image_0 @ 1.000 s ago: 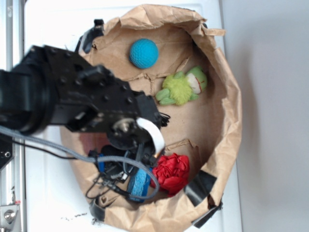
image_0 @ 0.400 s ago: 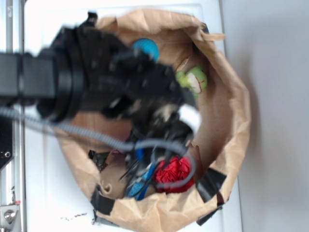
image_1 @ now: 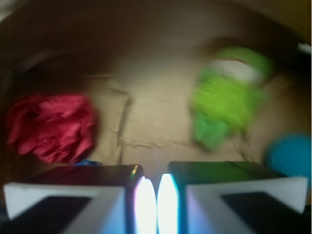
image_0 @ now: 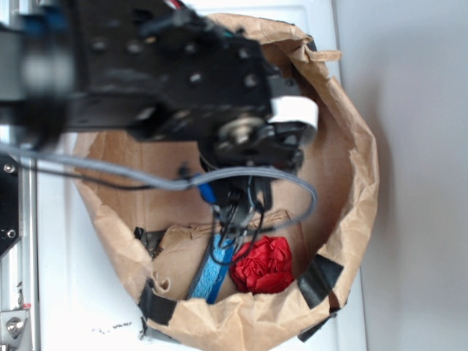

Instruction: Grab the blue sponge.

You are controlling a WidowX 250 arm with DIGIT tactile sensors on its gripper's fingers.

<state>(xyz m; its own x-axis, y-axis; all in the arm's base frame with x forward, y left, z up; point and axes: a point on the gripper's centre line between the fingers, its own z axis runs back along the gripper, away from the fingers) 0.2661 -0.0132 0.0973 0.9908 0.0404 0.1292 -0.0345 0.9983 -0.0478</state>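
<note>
1. While my black arm hangs over the crumpled brown paper bag [image_0: 351,183], my claw [image_1: 156,207] has its two pads pressed nearly together, only a thin slit between them, with nothing visible in the slit.
2. My wrist view is blurred.
3. From the exterior view, the small rectangular blue foam sponge [image_0: 212,274] lies on the bag floor at the near rim, just beside the red crumpled cloth bundle [image_0: 265,263].
4. A fuzzy green plush toy [image_1: 226,97] and a round teal-blue ball [image_1: 291,156] sit ahead of my claw.
</note>
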